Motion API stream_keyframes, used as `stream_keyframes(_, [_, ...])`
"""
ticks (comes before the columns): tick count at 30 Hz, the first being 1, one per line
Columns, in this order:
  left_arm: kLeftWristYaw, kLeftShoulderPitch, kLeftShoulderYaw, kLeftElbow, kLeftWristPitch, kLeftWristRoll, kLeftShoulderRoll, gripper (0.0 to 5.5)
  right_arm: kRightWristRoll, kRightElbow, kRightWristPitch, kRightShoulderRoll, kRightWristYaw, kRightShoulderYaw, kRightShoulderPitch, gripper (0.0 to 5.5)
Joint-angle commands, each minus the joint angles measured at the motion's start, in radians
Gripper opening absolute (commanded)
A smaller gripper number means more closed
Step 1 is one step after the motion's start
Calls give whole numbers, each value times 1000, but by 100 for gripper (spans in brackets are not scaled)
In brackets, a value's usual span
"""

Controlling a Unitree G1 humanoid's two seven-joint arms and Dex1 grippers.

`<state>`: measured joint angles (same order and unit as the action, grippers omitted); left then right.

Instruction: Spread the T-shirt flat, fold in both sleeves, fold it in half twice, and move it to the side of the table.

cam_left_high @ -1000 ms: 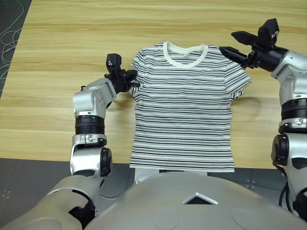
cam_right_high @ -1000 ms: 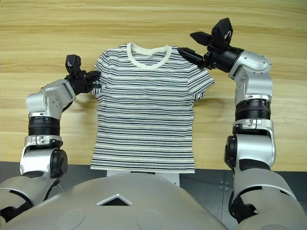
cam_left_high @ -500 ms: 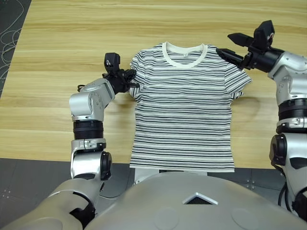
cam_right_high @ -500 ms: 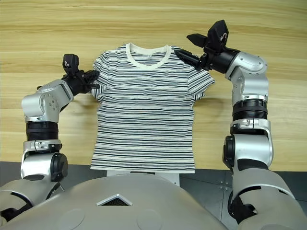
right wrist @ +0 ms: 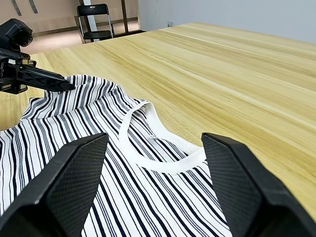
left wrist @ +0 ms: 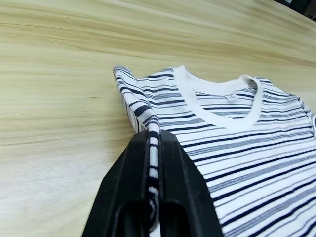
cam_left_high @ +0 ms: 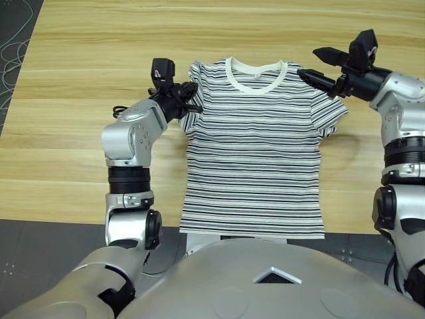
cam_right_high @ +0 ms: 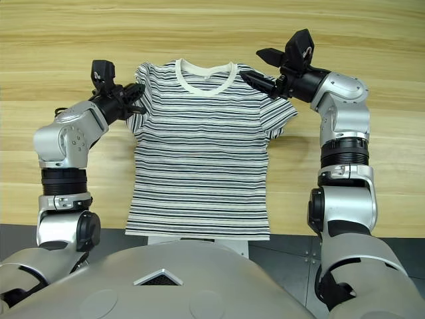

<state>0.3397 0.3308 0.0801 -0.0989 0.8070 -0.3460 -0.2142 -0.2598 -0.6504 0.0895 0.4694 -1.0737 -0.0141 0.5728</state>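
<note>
- Change, left side: my left gripper (left wrist: 154,148), clamped on the edge of the left sleeve (left wrist: 132,94), has carried that edge up off the table (cam_left_high: 80,80) and inward, toward the shoulder of the T-shirt (cam_left_high: 255,159). Half a second ago the sleeve was lower and further out.
- Change, right side: my right gripper (cam_left_high: 317,66) has drifted slightly inward. It now hovers over the right shoulder, beside the collar (cam_left_high: 255,72), with its fingers spread wide apart and nothing between them.
- Meaning for the task: the shirt already lies spread, so I judge that the sleeve-folding step has begun on the left. The right sleeve (cam_left_high: 332,114) is not yet gripped and lies out to the side. Both half-folds and the move to the table's side remain.
- Location: the T-shirt lies face up in the middle of the table, collar away from me, with its hem at the near edge.
- Materials: the shirt is a thin, limp knit with dark and pale horizontal stripes and a plain cream ribbed collar. The pinched sleeve drapes in a soft ridge from the fingers, so I expect it to sag and crease readily.
- Surfaces: the table is smooth, pale wood-grain board. The gripper fingers are hard, black and tapered, and the right pair shows textured inner faces.
</note>
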Motion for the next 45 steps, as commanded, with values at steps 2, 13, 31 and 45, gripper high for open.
stream_keyframes(2, [4,-20,-82,42,27,19,22,12,10,3,-9,-14,-5,8,16,350])
stream_keyframes(13, [25,6,-157,-54,-45,40,81,49,7,22,-18,-19,0,-2,-12,350])
stream_keyframes(31, [97,17,-102,100,174,-153,135,330,-20,50,36,-14,4,-23,2,350])
stream_keyframes(45, [70,222,256,-319,-570,-78,-37,330,70,-305,136,102,-105,-7,145,350])
